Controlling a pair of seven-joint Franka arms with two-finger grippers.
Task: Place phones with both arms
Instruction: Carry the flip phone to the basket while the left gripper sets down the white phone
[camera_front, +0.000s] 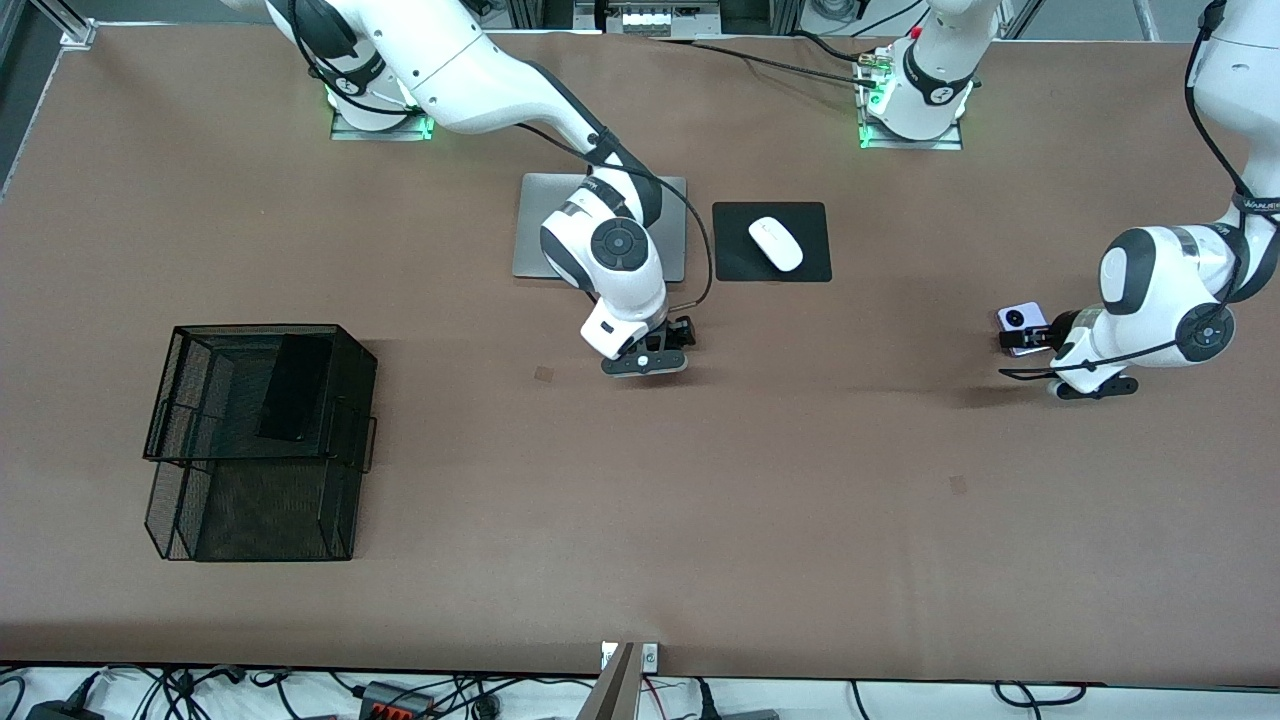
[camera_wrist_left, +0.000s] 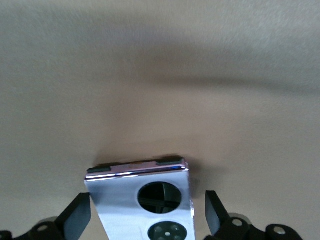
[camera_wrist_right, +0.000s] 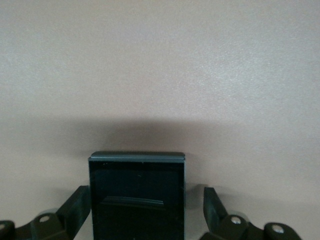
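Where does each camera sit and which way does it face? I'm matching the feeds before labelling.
Front view: high across the table, facing both arms' bases; shows the left tool at the lilac-white phone and the right tool near the laptop.
Left wrist view: on the left wrist, looking down at the lilac-white phone between open fingers.
Right wrist view: on the right wrist, looking down at the squarish black phone between open fingers.
Front and left wrist views share the lilac-white phone.
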